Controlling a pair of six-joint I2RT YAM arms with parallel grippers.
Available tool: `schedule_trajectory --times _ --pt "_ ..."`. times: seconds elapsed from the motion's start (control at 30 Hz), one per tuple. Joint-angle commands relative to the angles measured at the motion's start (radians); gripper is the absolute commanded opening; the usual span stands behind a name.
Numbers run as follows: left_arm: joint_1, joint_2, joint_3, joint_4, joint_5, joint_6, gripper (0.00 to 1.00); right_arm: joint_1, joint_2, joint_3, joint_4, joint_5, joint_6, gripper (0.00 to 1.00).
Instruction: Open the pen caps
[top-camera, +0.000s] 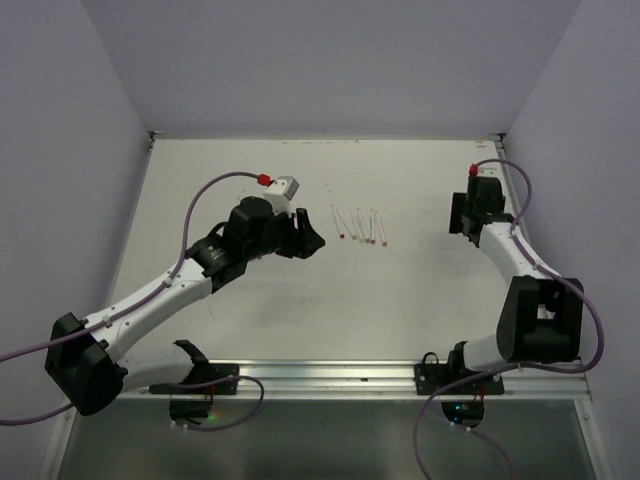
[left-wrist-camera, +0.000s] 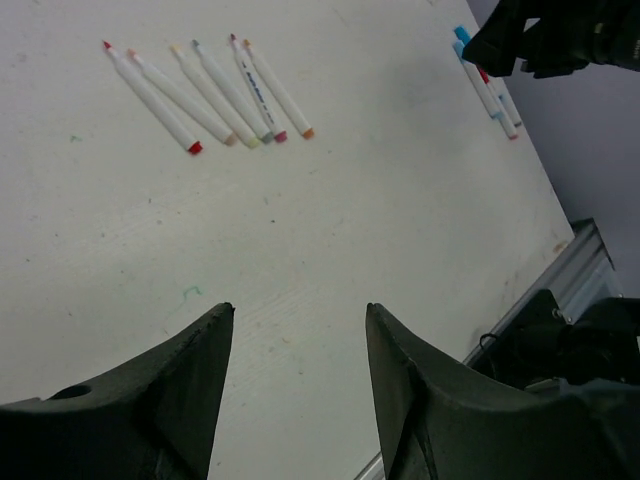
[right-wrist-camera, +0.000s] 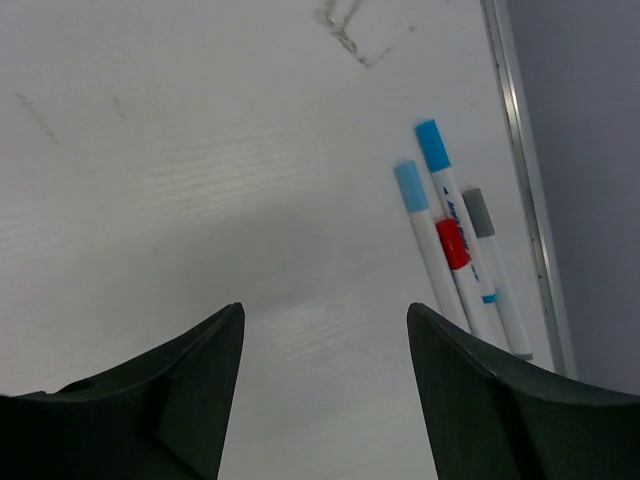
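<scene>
Several thin white pens (left-wrist-camera: 215, 95) lie in a row on the table, small coloured tips bare at their far ends; in the top view this row (top-camera: 360, 226) sits mid-table. My left gripper (left-wrist-camera: 300, 310) hangs open and empty above bare table just left of the row (top-camera: 308, 242). Four more pens (right-wrist-camera: 470, 270) lie by the right edge with a light blue cap (right-wrist-camera: 410, 187), a blue cap (right-wrist-camera: 432, 145) and a grey cap (right-wrist-camera: 477, 212) on them. A short red cap (right-wrist-camera: 452, 243) is on the fourth. My right gripper (right-wrist-camera: 325, 310) is open and empty just left of them.
A metal rail (right-wrist-camera: 520, 150) edges the table on the right, with the grey wall behind it. The right gripper's black body (left-wrist-camera: 540, 40) hangs over the right-hand pens (left-wrist-camera: 490, 95). Purple cables (top-camera: 205, 195) loop off both arms. Faint ink marks (right-wrist-camera: 345, 30) stain the tabletop.
</scene>
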Motion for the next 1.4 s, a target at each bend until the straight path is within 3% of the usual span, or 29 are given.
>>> schedule_trajectory --times 0.0,0.13,0.27,0.4,0.67,1.0,1.37 --pt "-0.006 -0.056 -0.015 0.061 0.146 -0.005 0.59 -0.104 -0.069 -0.096 0.135 -0.068 -0.157 0.69" --pt "-0.006 -0.072 -0.001 0.072 0.249 0.022 0.61 -0.24 -0.118 -0.262 0.349 -0.107 -0.188 0.68" --pt "-0.006 -0.088 0.025 0.012 0.268 0.07 0.62 -0.312 0.007 -0.252 0.391 -0.158 -0.249 0.65" --pt "-0.006 -0.118 0.0 -0.023 0.212 0.122 0.64 -0.339 0.082 -0.183 0.324 -0.237 -0.301 0.6" --pt "-0.056 -0.055 -0.016 0.033 0.289 0.093 0.64 -0.365 0.081 -0.192 0.305 -0.289 -0.332 0.59" --pt "-0.067 -0.038 -0.015 0.024 0.277 0.102 0.65 -0.385 0.179 -0.121 0.261 -0.319 -0.347 0.55" --pt "-0.067 -0.038 -0.015 0.031 0.277 0.098 0.65 -0.385 0.176 -0.143 0.258 -0.31 -0.36 0.5"
